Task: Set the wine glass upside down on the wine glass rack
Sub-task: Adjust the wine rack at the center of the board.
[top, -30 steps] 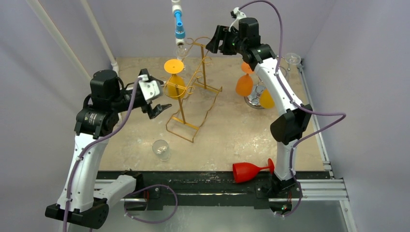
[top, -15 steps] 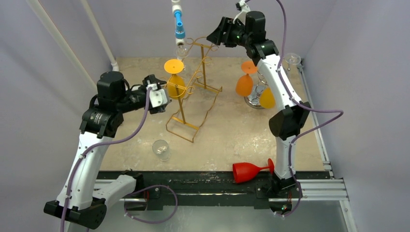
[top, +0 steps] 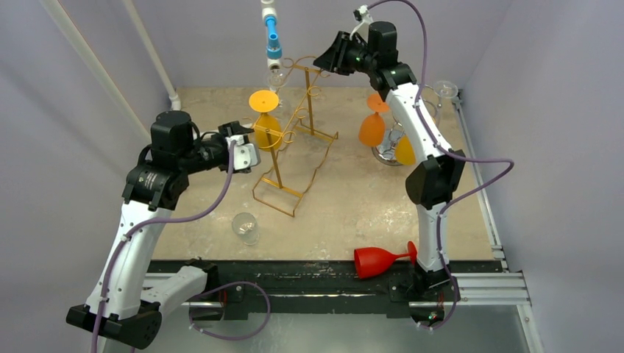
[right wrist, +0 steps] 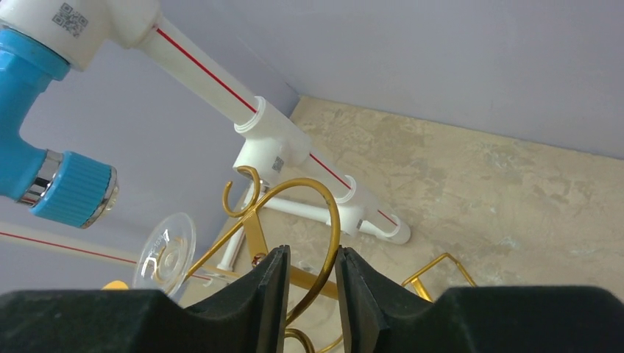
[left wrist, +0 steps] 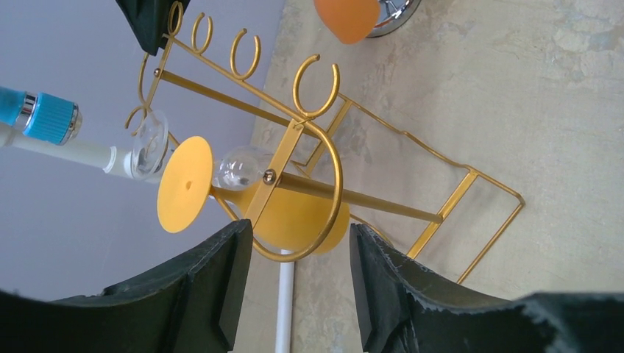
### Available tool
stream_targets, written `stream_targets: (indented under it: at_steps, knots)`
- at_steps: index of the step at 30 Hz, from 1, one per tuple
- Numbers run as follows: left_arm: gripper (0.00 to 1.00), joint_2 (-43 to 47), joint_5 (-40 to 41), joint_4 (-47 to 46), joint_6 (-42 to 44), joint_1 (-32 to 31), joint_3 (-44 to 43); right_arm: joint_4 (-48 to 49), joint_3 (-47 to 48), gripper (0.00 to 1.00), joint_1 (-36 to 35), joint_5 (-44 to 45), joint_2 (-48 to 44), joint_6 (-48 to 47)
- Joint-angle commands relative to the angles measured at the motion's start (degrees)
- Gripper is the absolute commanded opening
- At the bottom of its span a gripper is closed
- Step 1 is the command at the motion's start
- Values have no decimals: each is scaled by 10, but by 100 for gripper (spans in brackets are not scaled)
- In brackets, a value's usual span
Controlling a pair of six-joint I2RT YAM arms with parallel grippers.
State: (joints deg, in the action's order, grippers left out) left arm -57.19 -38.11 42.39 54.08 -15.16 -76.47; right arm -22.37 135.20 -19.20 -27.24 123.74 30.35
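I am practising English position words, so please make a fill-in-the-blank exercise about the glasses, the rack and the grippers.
The red wine glass lies on its ___ near the right arm's base.
The yellow wine glass hangs ___ down in the gold wine glass rack.
The left gripper has its jaws ___, both short of the yellow bowl.
The wire between the fingers of the right gripper belongs to the ___.
Missing words: side; upside; open; rack.

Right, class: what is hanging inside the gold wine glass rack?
A yellow wine glass hangs upside down in the rack, with a clear wine glass behind it. From the left wrist, the yellow foot covers the clear glass's stem, so that part is hidden.
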Motion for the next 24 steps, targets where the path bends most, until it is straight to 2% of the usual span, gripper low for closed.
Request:
stream_targets:
  at_steps: [1,6,8,15,24]
  knots:
    - [53,12,-5,-13,29,-3,10,44,-11,34,0,-24,-27,18]
    - [52,13,1,-19,42,-4,17,53,-38,27,0,-23,-42,22]
    - [49,13,6,-16,49,-4,19,60,-57,24,0,-22,-54,23]
    - [16,17,24,-33,54,-4,29,91,-137,20,-1,-7,-105,29]
    - [12,19,35,-48,58,-4,39,92,-161,20,-19,16,-127,44]
